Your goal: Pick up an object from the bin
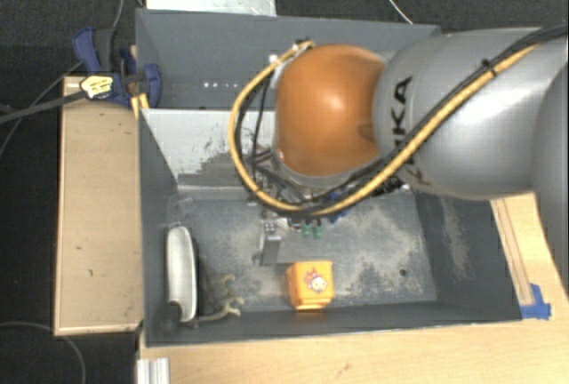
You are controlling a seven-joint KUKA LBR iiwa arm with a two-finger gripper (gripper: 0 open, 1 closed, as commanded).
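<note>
The yellow-orange block point(309, 284) lies near the claw point(272, 242), toward the view's lower right — released or clenched, I cannot tell.

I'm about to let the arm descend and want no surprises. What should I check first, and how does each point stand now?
1. Gripper inside the bin, away from its walls: ok.
2. Gripper right over a thing: not ok. The orange block lies apart from it, nearer the view's bottom wall.
3. Grip state: cannot tell; the orange cover hides much of it.
4. Block free of neighbours: ok. It stands alone on the floor.
5. Other things out of the way: ok. The white oblong thing and the small grey-brown thing lie at the view's left end.
</note>
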